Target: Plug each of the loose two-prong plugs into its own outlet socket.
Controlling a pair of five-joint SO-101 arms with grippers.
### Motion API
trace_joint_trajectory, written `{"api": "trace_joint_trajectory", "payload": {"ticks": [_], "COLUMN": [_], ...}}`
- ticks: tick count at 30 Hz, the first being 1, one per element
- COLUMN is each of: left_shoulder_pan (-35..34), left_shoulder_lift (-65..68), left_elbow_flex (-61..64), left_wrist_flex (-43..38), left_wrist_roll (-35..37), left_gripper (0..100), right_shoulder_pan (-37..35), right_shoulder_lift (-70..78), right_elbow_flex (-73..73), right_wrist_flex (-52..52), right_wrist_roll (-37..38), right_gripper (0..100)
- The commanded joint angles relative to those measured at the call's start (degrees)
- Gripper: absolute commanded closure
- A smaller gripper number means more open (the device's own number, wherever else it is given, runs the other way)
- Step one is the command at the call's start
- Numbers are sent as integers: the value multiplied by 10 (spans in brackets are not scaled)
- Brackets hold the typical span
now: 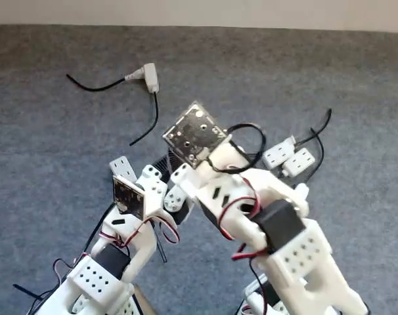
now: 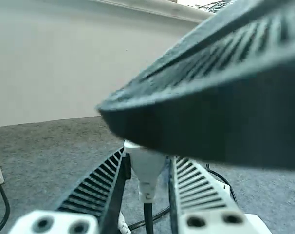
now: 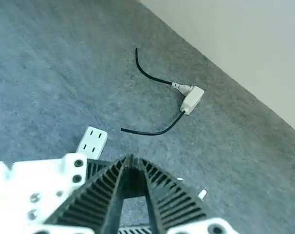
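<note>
The left gripper (image 2: 147, 160) pinches a white two-prong plug (image 2: 145, 171) between its black ribbed fingers (image 2: 101, 183). The plug's black cable (image 2: 148, 217) runs back between them toward the wrist, and its prongs are hidden. Right over it, very close and blurred, hangs a dark ribbed finger (image 2: 211, 97) of the other arm's gripper.

The right gripper (image 3: 130, 160) has its fingertips pressed together, with nothing seen between them. Near its tip, a loose white outlet socket (image 3: 92, 140) lies flat on the grey carpet (image 1: 54, 144), slots facing up. Farther out lies a white connector (image 3: 190, 97) with a black cable leaving it on two sides. In the high view, two white pieces (image 1: 289, 156) lie side by side, touching, on the other side of the right arm, with black cables trailing from them.
</note>
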Motion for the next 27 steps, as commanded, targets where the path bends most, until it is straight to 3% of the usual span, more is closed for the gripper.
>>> {"api": "trace_joint_trajectory", "payload": {"ticks": [1, 10, 18, 27], "left_shoulder_pan": [5, 5, 2, -36], "left_shoulder_lift": [-9, -9, -9, -9], "left_elbow_flex": [7, 7, 8, 7], "left_wrist_flex": [-16, -16, -16, -16], "left_wrist_roll": [-4, -4, -4, 0], "left_gripper": [995, 995, 995, 995], "right_shoulder_pan": [23, 116, 249, 310], "right_shoulder_lift": [-8, -6, -1, -7], "right_elbow_flex": [52, 116, 228, 266], "right_wrist_flex": [-79, -171, -342, -355], "right_wrist_roll": [-2, 0, 0, 0], "right_gripper": [991, 991, 991, 991]}}
